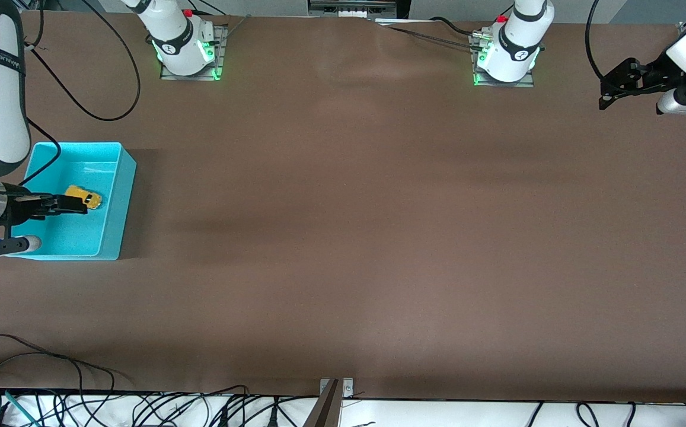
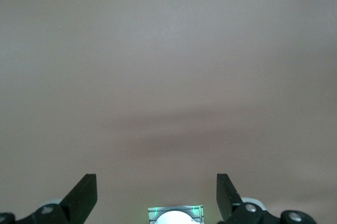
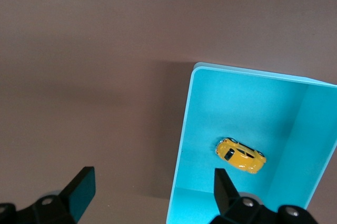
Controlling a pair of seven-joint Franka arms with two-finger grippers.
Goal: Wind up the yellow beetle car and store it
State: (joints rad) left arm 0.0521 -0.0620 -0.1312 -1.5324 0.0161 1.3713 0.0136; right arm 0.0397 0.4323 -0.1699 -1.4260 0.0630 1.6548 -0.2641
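At the right arm's end of the tabletop point(image 1: 348, 237), you are seeing the yellow beetle car point(image 1: 84, 197) lying inside the turquoise bin point(image 1: 118, 196), the right pincer point(image 1: 79, 204) hanging over it. Left wrist view: the left pincer point(image 2: 157, 195) is standing open over bare tabletop, waiting. Right wrist view: the right pincer point(image 3: 154, 195) is gaping empty above the car point(image 3: 240, 155).
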